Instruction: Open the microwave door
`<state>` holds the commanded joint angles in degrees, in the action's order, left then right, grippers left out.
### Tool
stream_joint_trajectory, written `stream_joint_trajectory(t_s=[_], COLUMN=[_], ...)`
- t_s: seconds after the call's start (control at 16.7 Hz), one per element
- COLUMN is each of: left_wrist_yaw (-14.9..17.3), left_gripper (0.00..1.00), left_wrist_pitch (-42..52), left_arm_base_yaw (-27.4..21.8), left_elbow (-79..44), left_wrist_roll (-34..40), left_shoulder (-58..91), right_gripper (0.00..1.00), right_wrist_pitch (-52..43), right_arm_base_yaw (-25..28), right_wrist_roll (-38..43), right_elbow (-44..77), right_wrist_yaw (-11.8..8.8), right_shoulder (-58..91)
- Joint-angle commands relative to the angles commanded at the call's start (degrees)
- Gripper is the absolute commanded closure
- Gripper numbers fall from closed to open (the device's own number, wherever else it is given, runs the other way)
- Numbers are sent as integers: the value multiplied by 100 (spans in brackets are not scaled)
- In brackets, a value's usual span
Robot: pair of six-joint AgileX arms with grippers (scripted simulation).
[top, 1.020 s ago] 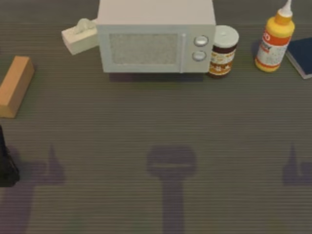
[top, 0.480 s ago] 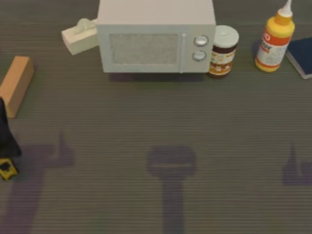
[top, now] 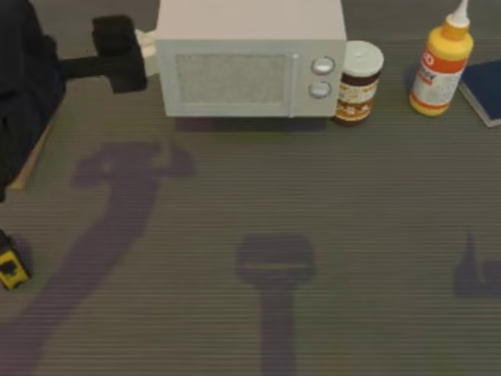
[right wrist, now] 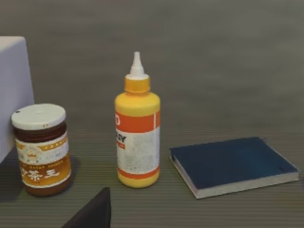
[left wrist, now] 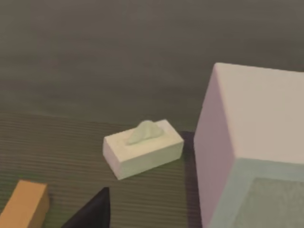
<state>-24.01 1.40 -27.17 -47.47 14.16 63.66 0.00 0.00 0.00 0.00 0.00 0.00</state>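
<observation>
My left arm (top: pixel 31 86) has swung up beside the microwave (top: pixel 250 59) — fingers' state unclear — over the grey ribbed table (top: pixel 313 204).

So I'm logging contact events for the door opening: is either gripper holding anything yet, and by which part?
Nothing is held. The left gripper hangs by the microwave's left side, over the tissue box; the microwave door is shut. The right arm is out of view.

table (top: pixel 235 204) — dark ribbed surface | light — overhead, soft shadows
</observation>
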Motion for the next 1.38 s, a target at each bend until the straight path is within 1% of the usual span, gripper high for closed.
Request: stream_joint_trajectory(t_s=[0.18, 0.36, 0.54, 0.66, 0.78, 1.02, 1.2, 1.38], left_wrist_yaw=[-620, -1167, -1585, -1772, -1874, -1891, -1839, -1654], left_gripper=[0, 0, 0, 0, 0, 0, 0, 0], left_wrist_pitch=[-29, -5, 66, 121, 159, 167, 127, -22], left_arm_base_yaw=[-696, -1305, -1776, -1988, -2103, -2122, -2057, -1845], left_elbow=[-1298, -2369, -3150, -3485, -3655, -3681, -3753, -4217], left_wrist_roll=[413, 750, 981, 1075, 1122, 1130, 1083, 916], left_shoulder=[1833, 3379, 4495, 4976, 5233, 5276, 5360, 5860], right_gripper=[0, 0, 0, 0, 0, 0, 0, 0], right_wrist_pitch=[0, 0, 0, 0, 0, 0, 0, 0], right_arm_base_yaw=[0, 0, 0, 0, 0, 0, 0, 0], right_wrist_roll=[0, 0, 0, 0, 0, 0, 0, 0], right_elbow=[0, 0, 0, 0, 0, 0, 0, 0], right_wrist_yaw=[0, 0, 0, 0, 0, 0, 0, 0], right_shoulder=[0, 0, 0, 0, 0, 0, 0, 0])
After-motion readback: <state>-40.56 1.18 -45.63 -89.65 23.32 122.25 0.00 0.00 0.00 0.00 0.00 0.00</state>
